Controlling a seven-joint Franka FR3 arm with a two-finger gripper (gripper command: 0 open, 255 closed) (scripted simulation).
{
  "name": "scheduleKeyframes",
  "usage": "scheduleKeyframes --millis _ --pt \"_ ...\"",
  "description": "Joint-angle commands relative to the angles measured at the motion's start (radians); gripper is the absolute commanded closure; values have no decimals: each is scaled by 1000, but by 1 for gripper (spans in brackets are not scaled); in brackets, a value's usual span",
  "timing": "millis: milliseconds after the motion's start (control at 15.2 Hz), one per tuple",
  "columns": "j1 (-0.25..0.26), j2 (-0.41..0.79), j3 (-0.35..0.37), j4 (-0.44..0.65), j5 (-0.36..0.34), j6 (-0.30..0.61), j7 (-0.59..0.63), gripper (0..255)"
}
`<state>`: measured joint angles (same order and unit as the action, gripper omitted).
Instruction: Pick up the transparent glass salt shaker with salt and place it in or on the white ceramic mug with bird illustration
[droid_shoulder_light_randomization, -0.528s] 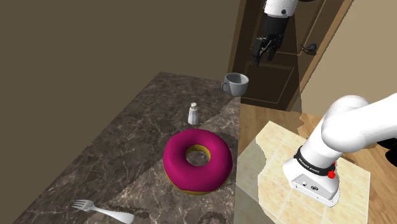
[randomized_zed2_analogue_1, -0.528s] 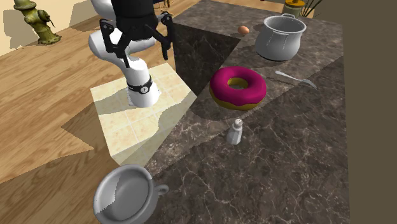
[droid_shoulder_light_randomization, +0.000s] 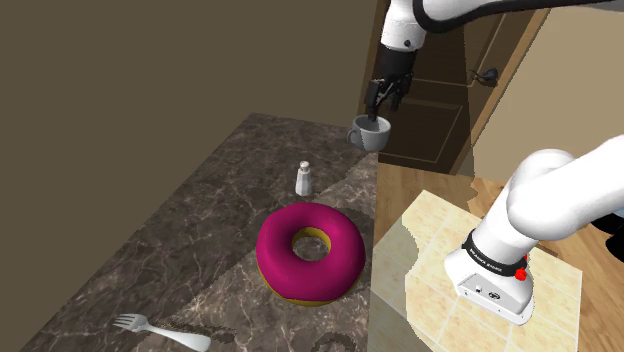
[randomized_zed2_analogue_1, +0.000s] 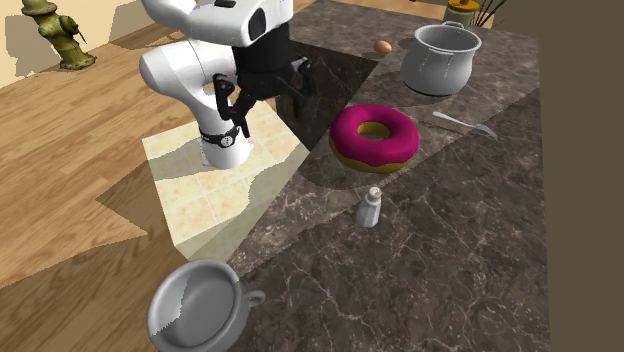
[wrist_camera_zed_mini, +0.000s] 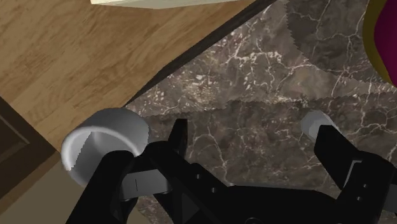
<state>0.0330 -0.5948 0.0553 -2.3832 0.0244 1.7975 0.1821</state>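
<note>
The salt shaker (droid_shoulder_light_randomization: 304, 180), small and pale with a lighter cap, stands upright on the dark marble counter (droid_shoulder_light_randomization: 200, 240), between the mug and the doughnut. It shows again in the second exterior view (randomized_zed2_analogue_1: 370, 208) and the wrist view (wrist_camera_zed_mini: 313, 121). The plain grey-white mug (droid_shoulder_light_randomization: 369, 133) sits at the counter's far corner, near the edge (randomized_zed2_analogue_1: 195, 305). My gripper (droid_shoulder_light_randomization: 385, 95) hangs open and empty high over the counter, between the mug and the shaker. In the wrist view the mug (wrist_camera_zed_mini: 105, 143) lies by one finger and the shaker by the other finger (wrist_camera_zed_mini: 347, 159).
A large magenta doughnut (droid_shoulder_light_randomization: 310, 250) lies on the counter beyond the shaker from the mug. A fork (droid_shoulder_light_randomization: 160, 332) rests at the near end. A pot (randomized_zed2_analogue_1: 440, 60) and an egg (randomized_zed2_analogue_1: 383, 46) stand farther along. A wooden door (droid_shoulder_light_randomization: 440, 110) is behind the mug.
The gripper has dropped and swung toward the shoulder view's left, from in front of the door to high over the counter. Shaker, mug and doughnut have not moved.
</note>
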Motion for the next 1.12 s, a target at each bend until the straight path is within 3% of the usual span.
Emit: scheduleKeyframes --millis 0,528,1056 --pt "13 54 14 2 15 56 6 0" --pt "61 298 76 59 61 252 34 0" --pt "105 559 133 186 70 397 65 0"
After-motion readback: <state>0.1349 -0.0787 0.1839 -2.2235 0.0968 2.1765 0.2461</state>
